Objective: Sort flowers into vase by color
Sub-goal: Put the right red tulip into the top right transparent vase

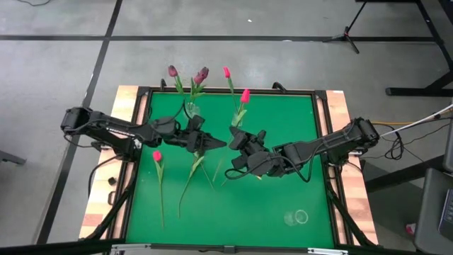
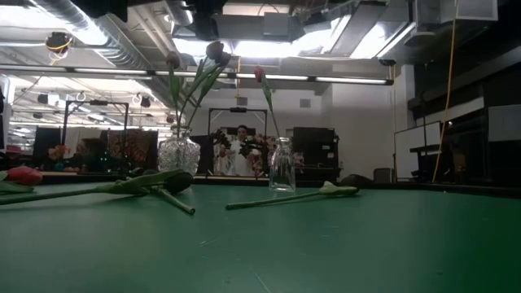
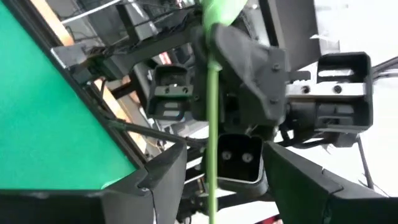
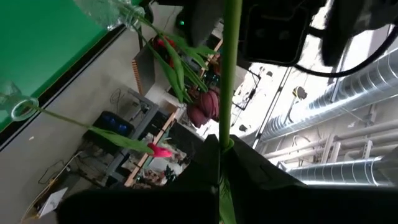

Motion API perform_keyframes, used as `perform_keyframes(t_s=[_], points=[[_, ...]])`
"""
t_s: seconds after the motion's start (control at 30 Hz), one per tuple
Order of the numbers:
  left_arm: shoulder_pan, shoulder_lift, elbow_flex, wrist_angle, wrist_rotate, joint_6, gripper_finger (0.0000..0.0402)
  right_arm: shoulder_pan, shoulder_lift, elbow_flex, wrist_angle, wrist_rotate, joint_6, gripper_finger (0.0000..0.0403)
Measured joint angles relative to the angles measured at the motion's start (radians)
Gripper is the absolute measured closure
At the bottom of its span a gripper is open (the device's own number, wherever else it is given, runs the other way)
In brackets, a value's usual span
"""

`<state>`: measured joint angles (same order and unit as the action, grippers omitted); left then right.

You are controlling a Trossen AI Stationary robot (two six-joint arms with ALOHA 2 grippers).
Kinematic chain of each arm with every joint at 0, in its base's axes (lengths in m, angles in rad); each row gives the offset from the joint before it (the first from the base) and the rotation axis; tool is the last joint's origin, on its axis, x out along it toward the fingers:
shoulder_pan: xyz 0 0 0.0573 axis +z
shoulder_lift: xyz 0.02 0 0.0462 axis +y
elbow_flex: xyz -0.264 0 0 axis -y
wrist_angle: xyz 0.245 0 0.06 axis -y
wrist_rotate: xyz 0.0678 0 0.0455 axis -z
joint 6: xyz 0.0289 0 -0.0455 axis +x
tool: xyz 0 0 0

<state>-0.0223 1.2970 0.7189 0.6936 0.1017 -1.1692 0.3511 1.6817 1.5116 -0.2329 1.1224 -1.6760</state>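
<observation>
Flowers (image 1: 161, 180) lie on the green table (image 1: 283, 177) under bright ceiling lights. The right gripper (image 1: 233, 136) pinches a pink flower (image 1: 244, 97); the left gripper (image 1: 221, 144) gapes beside it.

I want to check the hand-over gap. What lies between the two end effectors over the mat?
In the high view, green flower stems show against the mat in the narrow gap between the left end effector and the right end effector; the right one grips a pink flower.

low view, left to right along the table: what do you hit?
Pink flower head lying at the left edge → stem and leaves lying flat → cut-glass vase with dark flowers → slim clear bottle with one flower → green stem lying flat.
</observation>
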Motion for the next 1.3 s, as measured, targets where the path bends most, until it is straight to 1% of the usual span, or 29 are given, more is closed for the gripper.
perform_keyframes(t_s=[0.17,0.47,0.7,1.03,1.13,1.3], points=[[0.0,0.001,-0.001,0.007,0.042,-0.009,0.0195,-0.006,0.0,0.0,-0.001,-0.031,-0.004,0.0394],[-0.016,0.002,-0.001,0.007,0.128,-0.034,0.0197,-0.02,0.0,0.0,-0.002,-0.188,-0.034,0.0394],[-0.04,0.002,-0.001,0.002,0.103,-0.034,0.0197,-0.032,0.004,0.0,0.004,-0.256,-0.038,0.0394],[-0.04,0.002,-0.001,-0.009,0.091,-0.052,0.0198,-0.033,0.007,0.0,0.002,-0.28,-0.041,0.0394],[-0.04,0.002,-0.001,-0.021,0.091,-0.055,0.0208,-0.033,0.007,0.0,0.002,-0.287,-0.043,0.0394],[-0.04,0.001,-0.001,-0.067,0.091,-0.059,0.0255,-0.033,0.007,0.0,0.003,-0.296,-0.058,0.0394]])
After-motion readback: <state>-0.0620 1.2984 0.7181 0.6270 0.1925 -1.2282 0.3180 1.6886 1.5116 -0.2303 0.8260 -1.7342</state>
